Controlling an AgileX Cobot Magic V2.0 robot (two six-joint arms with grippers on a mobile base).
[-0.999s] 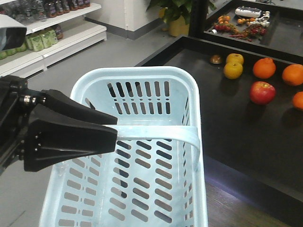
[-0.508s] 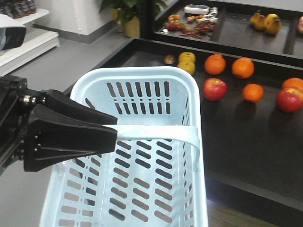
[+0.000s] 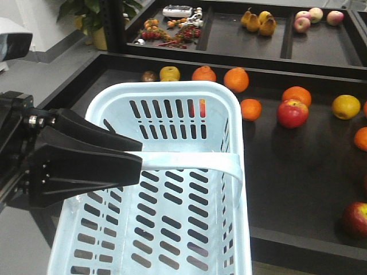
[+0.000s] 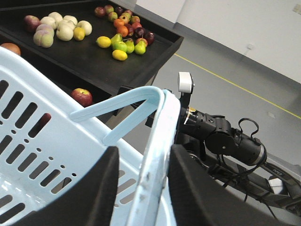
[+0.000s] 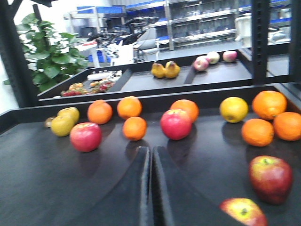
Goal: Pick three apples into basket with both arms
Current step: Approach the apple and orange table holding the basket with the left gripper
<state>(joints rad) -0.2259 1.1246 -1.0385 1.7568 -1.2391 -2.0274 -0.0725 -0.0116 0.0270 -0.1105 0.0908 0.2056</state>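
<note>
The pale blue basket (image 3: 172, 91) fills the front view, its band handle (image 3: 195, 161) lying across it and nothing inside. My left gripper (image 3: 137, 160) is shut on the basket's band handle; in the left wrist view its fingers (image 4: 143, 153) pinch the handle from both sides. A dark red apple (image 3: 356, 219) lies at the black table's near right. In the right wrist view two dark red, yellow-streaked apples (image 5: 270, 178) (image 5: 244, 212) lie to the right of my right gripper (image 5: 151, 151), which is shut with nothing in it, low over the table.
Brighter red apples (image 5: 86, 136) (image 5: 176, 124) (image 3: 292, 113), several oranges (image 3: 237, 79) and yellow fruit (image 3: 346, 106) are scattered over the black table (image 3: 298, 172). A raised lip (image 3: 287, 64) bounds it; trays of fruit (image 3: 258, 20) stand behind. A potted plant (image 3: 89, 14) stands far left.
The front view has swung right along the display: the shelves left the frame, the fruit slid leftward, and more fruit appeared at right. The basket and left gripper hold the same place in frame.
</note>
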